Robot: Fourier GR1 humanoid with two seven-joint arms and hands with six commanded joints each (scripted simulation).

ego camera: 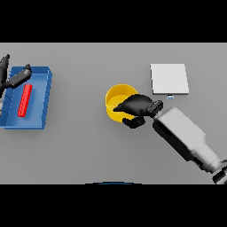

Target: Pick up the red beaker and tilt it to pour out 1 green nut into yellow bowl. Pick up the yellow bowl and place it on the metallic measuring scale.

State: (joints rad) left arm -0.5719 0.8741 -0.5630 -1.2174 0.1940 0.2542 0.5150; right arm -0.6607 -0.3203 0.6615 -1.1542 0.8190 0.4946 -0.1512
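A yellow bowl [116, 98] stands on the grey table near the middle. My right hand [137, 106] lies over its right rim, with fingers curled round the near right side of the bowl. The inside of the bowl is partly hidden by the hand. The metallic measuring scale [169, 79], a pale square plate, sits just right of and behind the bowl. A red beaker [25, 100] lies on its side as a red bar inside the blue tray [44, 104] at the far left. My left hand [15, 78] hovers over the tray's back left corner, fingers straight.
The blue tray's walls rise around the beaker at the table's left edge. A small light tab [170, 96] sticks out from the scale's front edge, close to my right wrist.
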